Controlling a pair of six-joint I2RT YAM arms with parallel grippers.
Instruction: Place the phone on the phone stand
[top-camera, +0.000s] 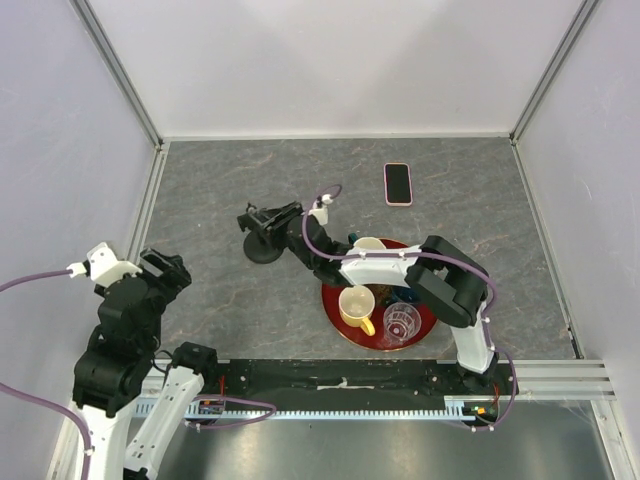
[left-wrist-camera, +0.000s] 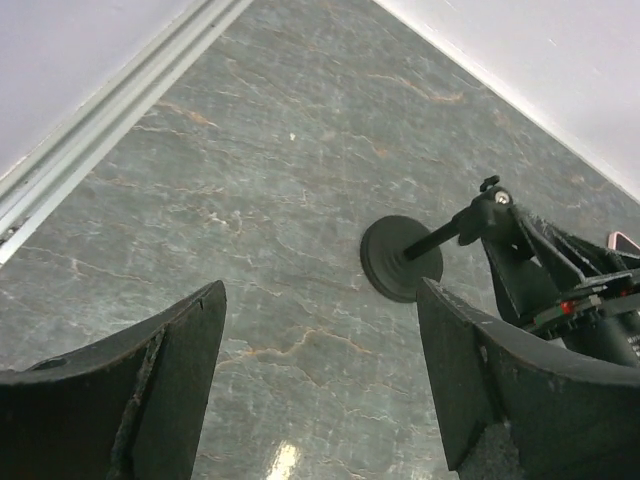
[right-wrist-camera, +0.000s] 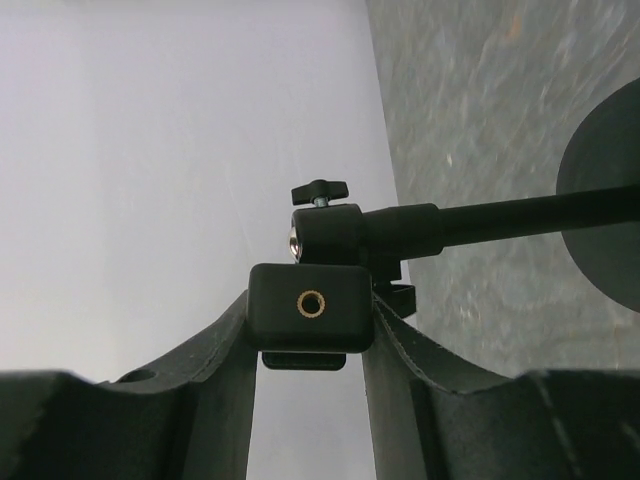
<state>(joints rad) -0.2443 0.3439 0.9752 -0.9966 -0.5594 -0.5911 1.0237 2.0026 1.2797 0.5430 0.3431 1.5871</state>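
Two grippers showed, and only one had hold of anything. The right gripper (top-camera: 264, 219) reached out to the left across the table (top-camera: 220, 180) and had its fingers closed partway onto the phone stand (top-camera: 264, 250). In the right wrist view the stand's small clamp head (right-wrist-camera: 310, 305) sat squarely between the two fingertips, touching both. The post (right-wrist-camera: 500, 213) ran away from there to the round disc base (right-wrist-camera: 605, 215). I could not tell whether that base lay flat on the table.

The phone (top-camera: 398, 183) lay screen up on the table, well apart from this gripper, off to its right and farther from the arm bases. It was not touching the stand, and it lay beyond the red plate (top-camera: 330, 305) that carried the cups.

The left gripper (top-camera: 165, 266) was near the left edge, spread wide with nothing between its fingers. The stand stood ahead of it and to its right.
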